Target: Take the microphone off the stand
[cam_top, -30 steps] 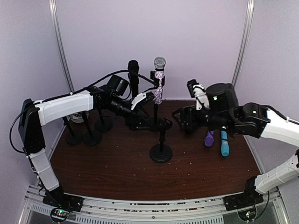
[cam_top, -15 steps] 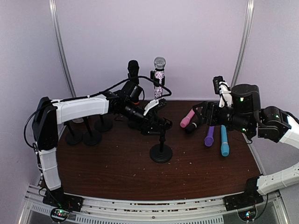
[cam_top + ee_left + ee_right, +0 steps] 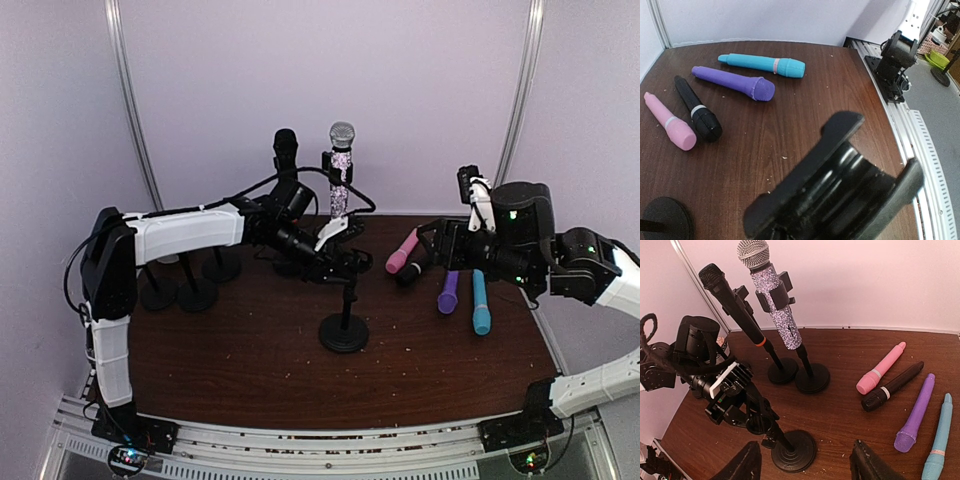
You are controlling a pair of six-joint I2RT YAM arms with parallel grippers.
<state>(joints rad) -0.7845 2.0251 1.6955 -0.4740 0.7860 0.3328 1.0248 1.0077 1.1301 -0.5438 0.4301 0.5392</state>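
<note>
Blurred black shape (image 3: pixel 840 185) crowding the left wrist view, left gripper (image 3: pixel 345 262) sitting at the empty stand's (image 3: pixel 345 330) top, grip impossible to tell, glitter microphone (image 3: pixel 341 175) standing clipped behind it by the rear edge, right gripper (image 3: pixel 805 452) hanging spread wide.

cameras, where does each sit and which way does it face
Top external: above and behind the robot, facing the table; left arm and right arm show.
Left wrist: on the left arm, facing the pink microphone and its neighbours; a blurred black part fills the foreground.
Right wrist: facing the stands; its open right gripper shows below.
Shared: the pink microphone, in all three.
</note>
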